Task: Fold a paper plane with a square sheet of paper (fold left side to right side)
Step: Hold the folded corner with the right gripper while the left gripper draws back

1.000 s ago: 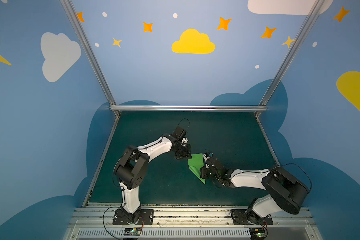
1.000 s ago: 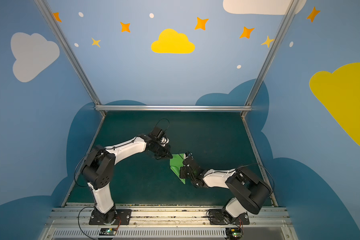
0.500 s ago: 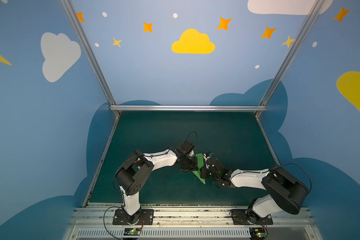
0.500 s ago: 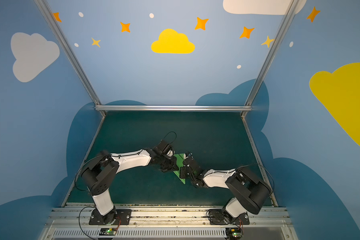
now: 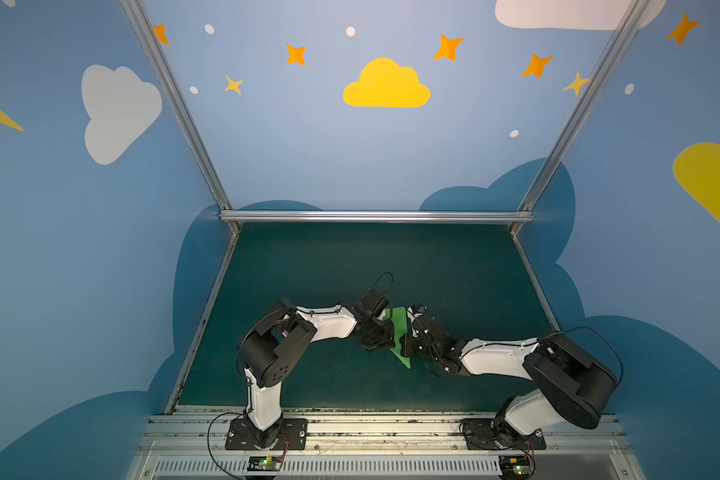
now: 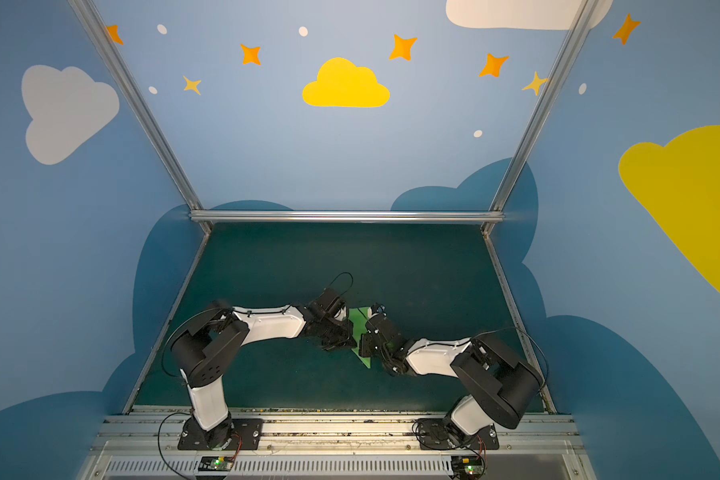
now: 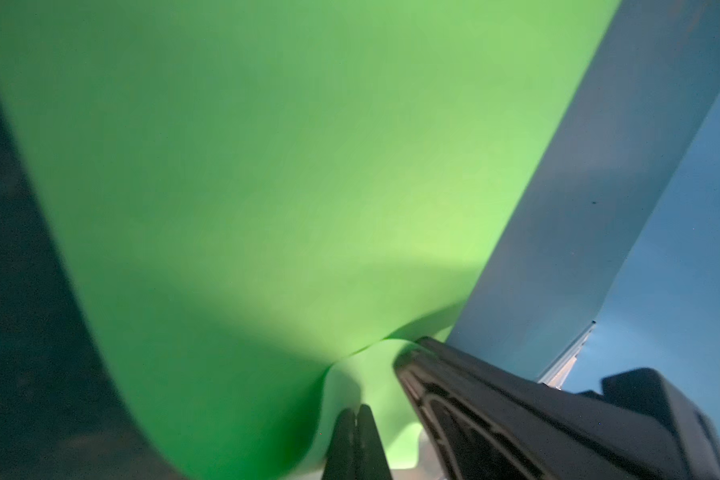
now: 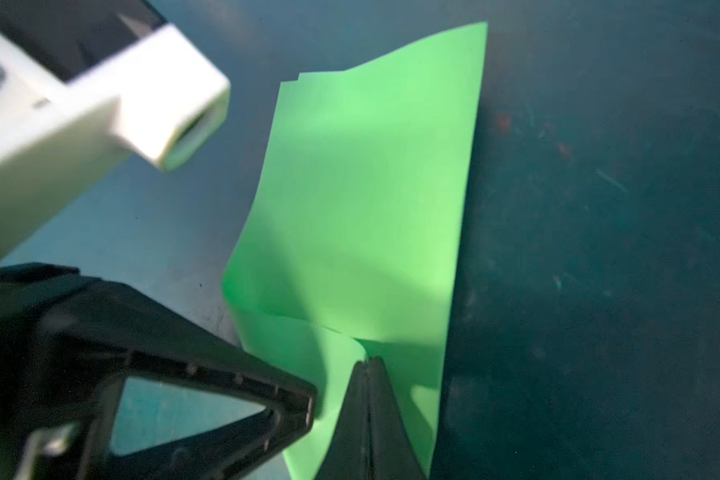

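The bright green square sheet of paper (image 5: 399,332) (image 6: 360,328) lies folded into a narrow pointed strip on the dark mat (image 5: 308,270), between my two grippers. Its left layer curves up off the mat (image 8: 362,187). My left gripper (image 5: 391,344) (image 7: 356,409) is shut, and the green paper (image 7: 267,166) bends round its tips and fills that view. My right gripper (image 5: 406,352) (image 8: 366,360) is shut at the paper's near end, where a crease runs into its tips. Both grippers almost touch. No paper plane shape shows in any view.
Aluminium rails (image 5: 375,216) and blue painted walls close in the mat at the back and sides. The arm bases stand on the front rail (image 5: 350,428). One of the left gripper's fingers (image 8: 208,374) and its white camera housing (image 8: 100,104) hang beside the paper.
My left gripper has swung from the paper's far left corner towards the front and right, ending beside the right gripper. My left gripper now covers the green shape's left part. The right arm has stayed put.
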Robot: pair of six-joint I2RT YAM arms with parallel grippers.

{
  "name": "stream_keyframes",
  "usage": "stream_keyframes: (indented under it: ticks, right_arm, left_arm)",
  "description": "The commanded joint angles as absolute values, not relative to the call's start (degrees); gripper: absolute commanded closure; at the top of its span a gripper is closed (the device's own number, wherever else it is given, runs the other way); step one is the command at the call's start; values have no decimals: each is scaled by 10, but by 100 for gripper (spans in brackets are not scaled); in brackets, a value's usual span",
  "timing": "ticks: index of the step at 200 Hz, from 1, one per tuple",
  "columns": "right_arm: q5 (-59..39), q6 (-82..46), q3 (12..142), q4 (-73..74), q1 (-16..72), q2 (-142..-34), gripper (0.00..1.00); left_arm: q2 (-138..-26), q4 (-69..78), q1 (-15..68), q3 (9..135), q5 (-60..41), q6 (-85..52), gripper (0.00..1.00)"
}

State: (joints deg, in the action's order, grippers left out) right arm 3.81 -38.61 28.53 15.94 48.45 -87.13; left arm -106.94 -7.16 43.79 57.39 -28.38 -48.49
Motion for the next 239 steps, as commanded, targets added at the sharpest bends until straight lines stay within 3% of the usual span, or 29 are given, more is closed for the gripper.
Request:
stream_keyframes:
  ticks: [1, 187, 239]
  right_arm:
    - [36, -387, 260, 82, 482, -902, 100]
    - [39, -385, 254, 80, 481, -901, 100]
    - [40, -389, 247, 83, 481, -894, 100]
  left_arm:
    - [-1072, -69, 436, 558, -265, -481, 96]
    - [-1056, -107, 306, 484, -229, -399, 96]
    - [-987, -129, 304, 502, -244, -389, 96]
